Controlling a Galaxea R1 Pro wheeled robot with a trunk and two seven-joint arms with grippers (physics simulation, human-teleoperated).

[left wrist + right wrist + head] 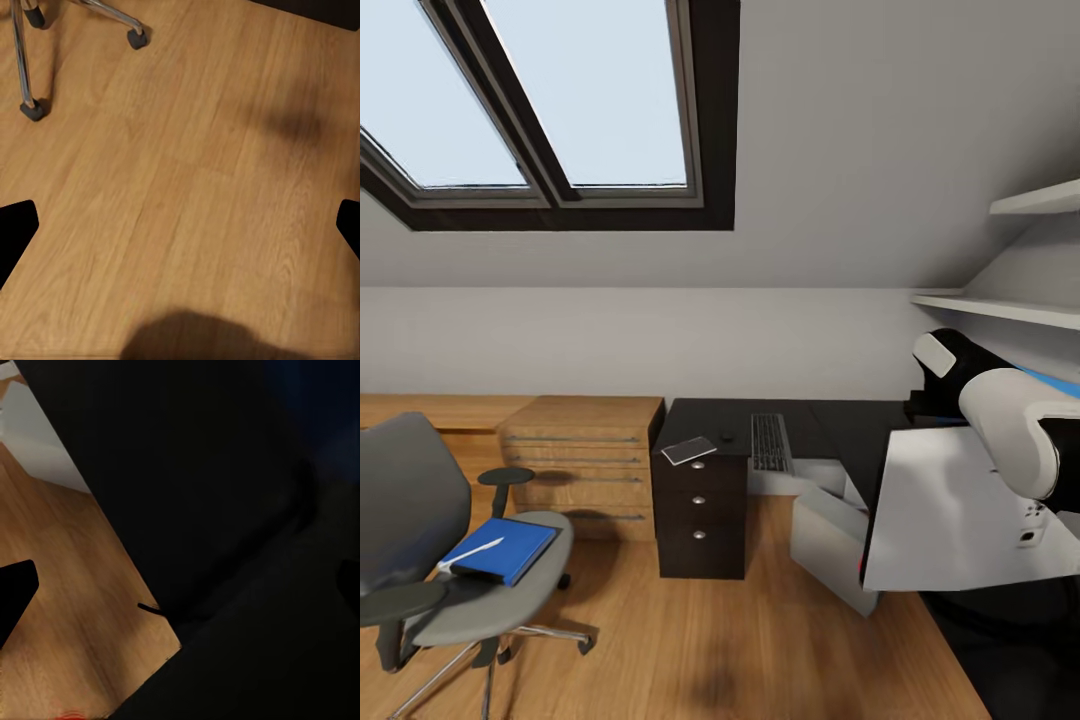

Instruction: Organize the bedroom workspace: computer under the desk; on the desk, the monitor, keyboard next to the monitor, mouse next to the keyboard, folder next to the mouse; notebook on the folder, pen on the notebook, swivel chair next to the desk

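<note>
skylights (560, 100) | wood drawer unit (585, 465) | wall shelves (1020, 305)

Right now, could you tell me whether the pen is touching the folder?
Touching: the head view shows the pen lying flat across the folder on the swivel chair seat.

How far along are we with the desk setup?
Done: the slim dark keyboard and small dark mouse lie on the glossy black desk. In hand: the white-backed monitor is near the right arm, apparently not yet placed. Left: the blue folder and white pen are on the grey swivel chair; the thin notebook is unstacked.
</note>
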